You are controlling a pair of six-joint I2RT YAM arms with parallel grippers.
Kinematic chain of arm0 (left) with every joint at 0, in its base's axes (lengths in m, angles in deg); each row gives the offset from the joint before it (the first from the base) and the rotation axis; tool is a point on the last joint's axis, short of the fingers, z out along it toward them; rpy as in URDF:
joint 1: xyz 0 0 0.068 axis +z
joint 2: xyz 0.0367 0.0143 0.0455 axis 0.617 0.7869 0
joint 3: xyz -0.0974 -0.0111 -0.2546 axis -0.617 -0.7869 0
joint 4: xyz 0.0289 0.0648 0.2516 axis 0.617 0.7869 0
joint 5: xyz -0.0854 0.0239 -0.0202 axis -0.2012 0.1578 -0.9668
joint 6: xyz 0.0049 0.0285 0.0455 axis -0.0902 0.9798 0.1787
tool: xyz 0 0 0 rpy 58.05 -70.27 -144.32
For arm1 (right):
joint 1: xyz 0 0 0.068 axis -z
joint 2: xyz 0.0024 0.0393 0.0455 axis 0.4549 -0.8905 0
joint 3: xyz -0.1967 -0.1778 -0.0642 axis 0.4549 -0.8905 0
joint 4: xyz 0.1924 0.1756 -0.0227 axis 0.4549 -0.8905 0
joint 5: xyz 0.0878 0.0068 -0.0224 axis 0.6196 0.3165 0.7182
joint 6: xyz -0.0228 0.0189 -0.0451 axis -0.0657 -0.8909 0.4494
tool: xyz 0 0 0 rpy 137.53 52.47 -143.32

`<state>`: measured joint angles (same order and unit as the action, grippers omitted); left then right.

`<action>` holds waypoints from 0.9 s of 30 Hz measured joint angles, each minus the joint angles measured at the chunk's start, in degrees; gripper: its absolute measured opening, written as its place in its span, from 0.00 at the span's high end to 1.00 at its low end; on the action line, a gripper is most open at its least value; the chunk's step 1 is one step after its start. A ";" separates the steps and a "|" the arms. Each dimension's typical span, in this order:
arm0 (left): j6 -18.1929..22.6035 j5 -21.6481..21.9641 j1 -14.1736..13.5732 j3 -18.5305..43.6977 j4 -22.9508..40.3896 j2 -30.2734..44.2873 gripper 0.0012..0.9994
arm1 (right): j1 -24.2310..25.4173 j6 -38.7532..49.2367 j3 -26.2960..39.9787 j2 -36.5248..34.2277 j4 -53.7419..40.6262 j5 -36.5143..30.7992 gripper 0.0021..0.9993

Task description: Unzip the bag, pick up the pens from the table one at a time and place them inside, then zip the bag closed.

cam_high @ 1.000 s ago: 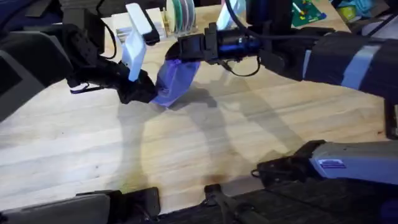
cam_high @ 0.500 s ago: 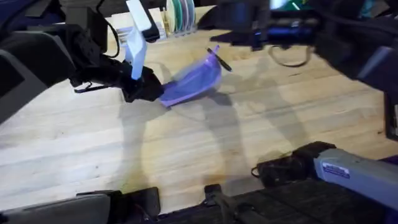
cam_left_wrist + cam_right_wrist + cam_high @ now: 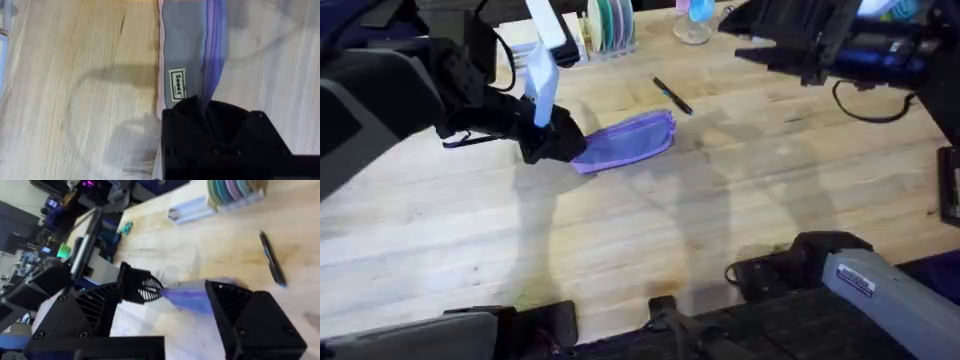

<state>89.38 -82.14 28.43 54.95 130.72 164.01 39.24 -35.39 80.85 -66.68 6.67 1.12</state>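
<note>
On the light wooden worktop (image 3: pixel 740 210), toward its far side and left of centre, the lavender bag (image 3: pixel 628 142) lies flat and stretched out, its long axis running from lower left to upper right in the overhead view. At the bag's near-left end the left gripper (image 3: pixel 556 143) has its black jaws closed on the fabric; the left wrist view shows the same hold, with the pouch's end (image 3: pixel 192 60) pinched between the jaws (image 3: pixel 206 112) and a small rectangular label (image 3: pixel 177 85) just beside the grip. A purple band, apparently the zipper line, runs along the pouch away from the jaws; I cannot tell whether it is zipped or unzipped.

Just beyond the bag's far end lies the pen (image 3: pixel 672 96), thin and dark, angled on the wood and apart from the pouch, though close to its upper-right tip. The right wrist view also shows this pen (image 3: pixel 271 259), with a bluish section near one end.

Up at the far right of the overhead view, the right gripper (image 3: pixel 790 40) hangs above the worktop, well apart from both bag and pen. In its own wrist view its two black fingers (image 3: pixel 250 320) stand wide apart with nothing between them, the purple bag (image 3: pixel 192 296) visible below the gap.

At the far edge stand a rack of coloured discs (image 3: pixel 610 22) and a clear glass (image 3: pixel 692 22).
</note>
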 joint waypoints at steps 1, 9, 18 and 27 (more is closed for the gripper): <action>0.01 0.00 0.02 0.00 -0.02 0.02 0.96 | 0.05 0.63 0.00 0.00 -1.41 0.02 0.00; 0.00 0.00 0.02 0.00 -0.02 0.01 0.96 | -2.40 8.09 0.00 -0.01 -12.72 -0.50 0.00; 0.01 0.00 0.02 0.00 -0.02 0.02 0.96 | -8.32 16.99 0.00 2.73 -20.40 -14.31 0.00; 0.02 0.00 0.02 0.00 0.00 0.02 0.96 | -23.91 20.66 0.00 4.42 -22.77 -33.84 0.00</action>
<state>89.39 -82.14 28.45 54.95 130.72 164.03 15.33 -14.73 80.85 -62.26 -16.10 -32.72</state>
